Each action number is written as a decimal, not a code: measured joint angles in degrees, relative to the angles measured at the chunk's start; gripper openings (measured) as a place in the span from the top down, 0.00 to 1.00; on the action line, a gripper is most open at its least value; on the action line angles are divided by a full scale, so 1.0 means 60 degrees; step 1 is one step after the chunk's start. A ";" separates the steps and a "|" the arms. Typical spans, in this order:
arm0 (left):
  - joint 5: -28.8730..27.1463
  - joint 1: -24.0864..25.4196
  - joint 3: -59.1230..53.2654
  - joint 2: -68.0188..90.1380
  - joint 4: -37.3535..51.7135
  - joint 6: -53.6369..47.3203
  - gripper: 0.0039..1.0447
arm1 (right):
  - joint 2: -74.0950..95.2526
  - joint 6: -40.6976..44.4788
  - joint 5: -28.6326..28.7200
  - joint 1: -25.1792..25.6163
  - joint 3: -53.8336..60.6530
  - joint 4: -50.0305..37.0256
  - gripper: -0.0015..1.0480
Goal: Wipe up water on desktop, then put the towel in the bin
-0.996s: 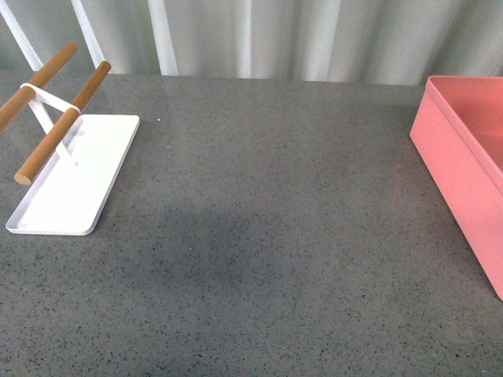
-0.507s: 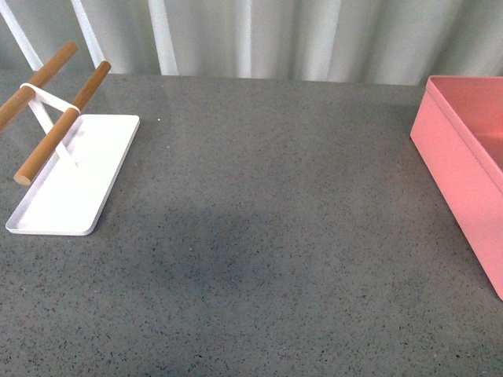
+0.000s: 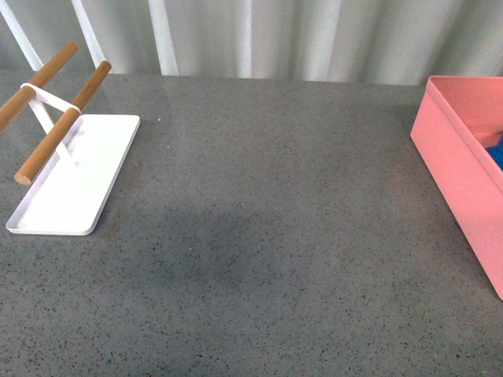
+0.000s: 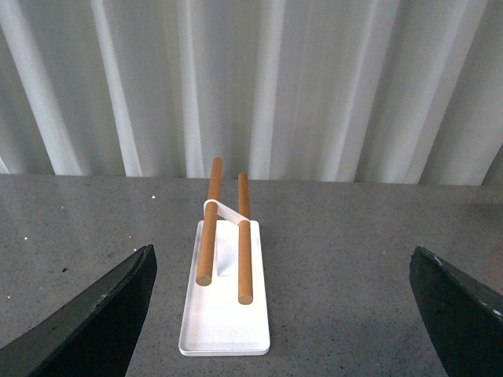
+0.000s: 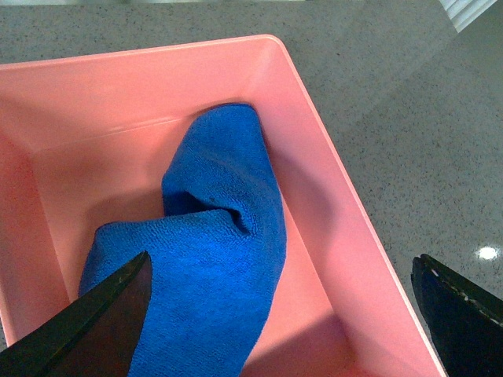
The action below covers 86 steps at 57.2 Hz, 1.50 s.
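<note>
The soft, limp towel (image 5: pixel 212 259) lies crumpled inside the bin (image 5: pixel 330 212) at the desktop's (image 3: pixel 267 236) three o'clock edge, best pinched at a raised fold, while both grippers' fingers stand wide apart, holding nothing.

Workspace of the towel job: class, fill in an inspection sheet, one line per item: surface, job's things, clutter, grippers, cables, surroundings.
Surface: speckled dark grey desktop, no water seen.
Job's things: bright blue terry towel crumpled inside the salmon-pink plastic bin.
Clutter: flat white tray carrying two brown wooden bars.
Grippers: left gripper open, empty, facing the tray; right gripper open above the bin, apart from the towel.
Cables: nothing seen.
Surroundings: pale ribbed wall behind.
</note>
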State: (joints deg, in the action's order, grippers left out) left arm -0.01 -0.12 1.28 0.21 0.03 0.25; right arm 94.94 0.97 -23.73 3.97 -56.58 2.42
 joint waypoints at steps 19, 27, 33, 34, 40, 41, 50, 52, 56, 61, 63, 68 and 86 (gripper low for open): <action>0.0000 0.0000 0.0000 -0.0004 0.0000 0.0000 0.06 | -0.1708 -0.0062 0.4666 0.0055 0.4889 -1.0051 0.61; 0.0000 0.0000 0.0000 -0.0004 0.0000 0.0000 0.06 | -0.2565 -0.0062 0.4543 -0.0091 0.6058 -1.0142 0.86; 0.0000 0.0000 0.0000 -0.0004 0.0000 0.0000 0.06 | -0.3155 -0.0076 0.4018 -0.0353 0.6659 -1.0127 0.97; 0.0000 0.0000 0.0000 -0.0004 0.0000 0.0000 0.06 | -0.3322 -0.0066 0.3963 -0.0426 0.6798 -1.0116 0.97; 0.0000 0.0000 0.0000 -0.0004 0.0000 0.0000 0.06 | -0.4014 -0.0066 0.4007 -0.0634 0.7297 -0.9978 0.97; 0.0000 0.0000 0.0000 -0.0004 0.0000 0.0000 0.06 | -0.4109 -0.0066 0.4007 -0.0648 0.7362 -0.9952 0.97; -0.0004 0.0000 0.0000 -0.0004 0.0000 0.0000 0.06 | -0.4918 -0.0066 0.3971 -0.0652 0.8032 -0.9785 0.97; 0.0000 0.0000 0.0000 -0.0004 0.0000 0.0004 0.06 | -0.4962 -0.0066 0.3967 -0.0652 0.8229 -1.0065 0.97; 0.0000 0.0000 0.0000 -0.0007 0.0000 0.0000 0.06 | -0.5213 -0.0066 0.3963 -0.0652 0.8542 -0.9956 0.97; 0.0000 0.0000 0.0000 0.0000 0.0000 0.0004 0.06 | -0.5719 -0.0066 0.3967 -0.0652 0.8743 -0.9595 0.97; -0.0004 0.0000 0.0000 0.0000 0.0000 0.0000 0.06 | -0.5949 -0.0066 0.3967 -0.0652 0.8790 -0.9449 0.97; -0.0004 0.0000 0.0000 -0.0004 0.0000 0.0000 0.06 | -0.6666 -0.0069 0.3967 -0.0652 0.8939 -0.8939 0.97; 0.0000 0.0000 0.0000 -0.0004 0.0000 0.0000 0.06 | -0.8881 -0.0069 0.3967 -0.0652 0.9220 -0.7093 0.97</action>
State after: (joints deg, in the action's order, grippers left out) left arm -0.01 -0.12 1.28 0.19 0.03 0.25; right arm 41.65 0.56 0.08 0.05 -1.26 -40.14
